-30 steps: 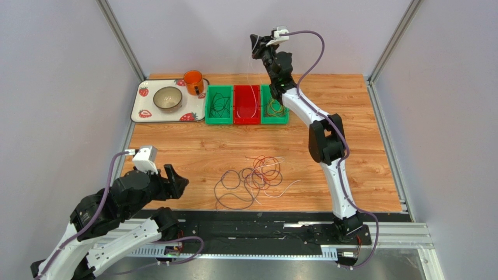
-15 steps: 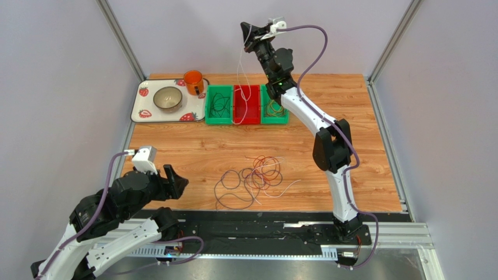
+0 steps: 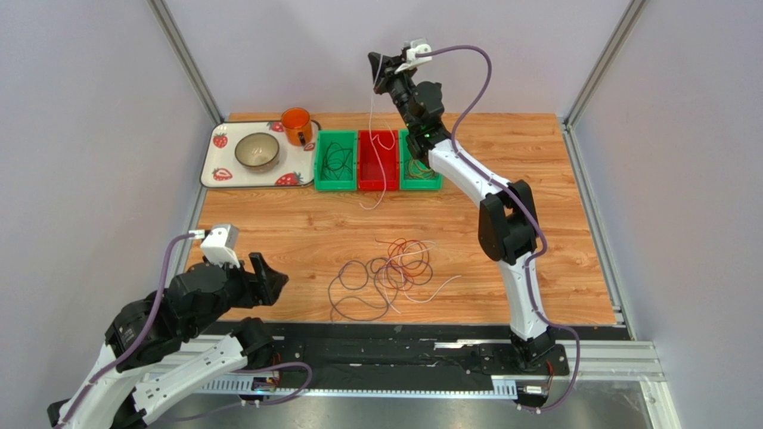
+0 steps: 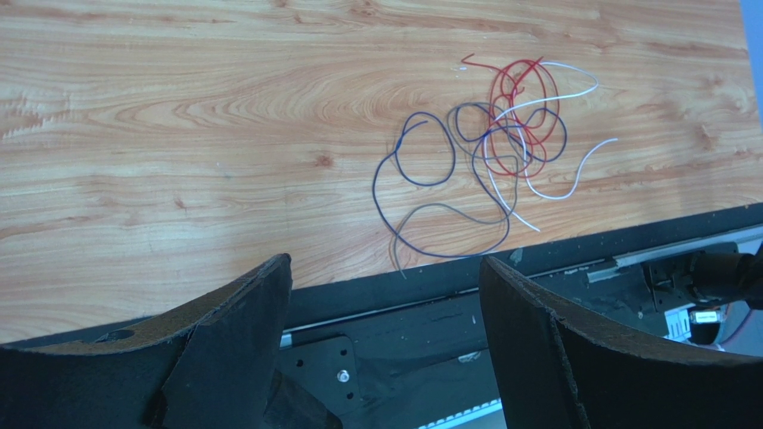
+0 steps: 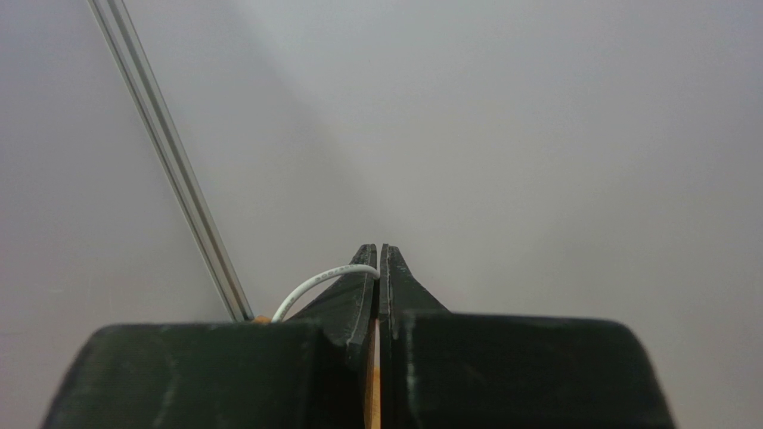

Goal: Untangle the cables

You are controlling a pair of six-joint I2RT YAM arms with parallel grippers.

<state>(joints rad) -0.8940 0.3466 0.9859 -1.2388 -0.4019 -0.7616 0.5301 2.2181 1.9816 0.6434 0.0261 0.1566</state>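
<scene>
Since 1 second ago, the right gripper has swung left and the white cable it holds has been drawn up out of the red bin.

From above, that gripper hangs high over the bins, clenched on the white cable. The cable drops across the red bin and its lower end curls on the table just in front of it. 2 green bins flank the red one, each with thin wires inside. A tray at far left carries a bowl and an orange mug. The tangle of cables lies near the table's front edge. The left gripper sits low to its left, apart from it.

On the left wrist, the left gripper is spread wide and grasps nothing; the tangle shows dark blue, red, white and grey loops overlapping.

On the right wrist, the fingers are pressed together, and the white cable arcs out to their left.
</scene>
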